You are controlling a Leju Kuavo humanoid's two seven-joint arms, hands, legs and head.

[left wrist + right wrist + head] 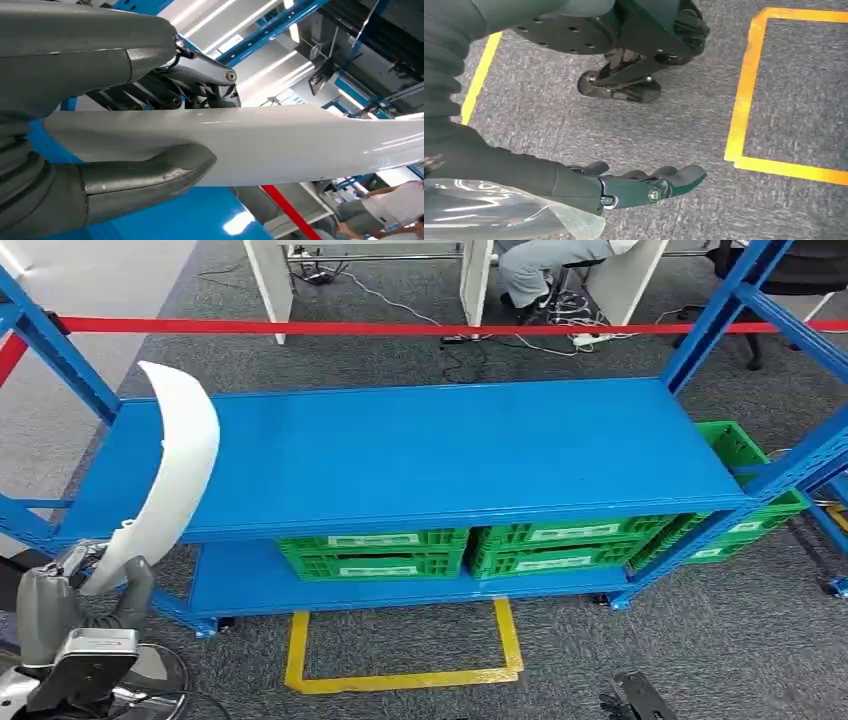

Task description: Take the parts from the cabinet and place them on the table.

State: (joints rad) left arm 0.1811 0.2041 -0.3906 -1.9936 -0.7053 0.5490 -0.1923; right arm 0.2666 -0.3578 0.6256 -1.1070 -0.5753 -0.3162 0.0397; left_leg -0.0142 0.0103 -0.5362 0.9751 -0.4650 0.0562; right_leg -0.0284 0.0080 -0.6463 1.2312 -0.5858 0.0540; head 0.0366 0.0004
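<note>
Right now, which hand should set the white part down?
Left, likely. The left hand already grips the white part beside the blue shelf. The right hand hangs low over the carpet, holding nothing.

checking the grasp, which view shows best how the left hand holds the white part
The left wrist view: the left hand grips the white part, thumb on one face and fingers on the other. The head view shows the part's whole curve; the right wrist view gives nothing of it.

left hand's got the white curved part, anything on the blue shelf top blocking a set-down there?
Nothing visible. The left hand grips the long white curved plastic part by its lower end, over the left end of the blue metal shelf top, which looks bare. The green plastic crates sit on the tier below.
</note>
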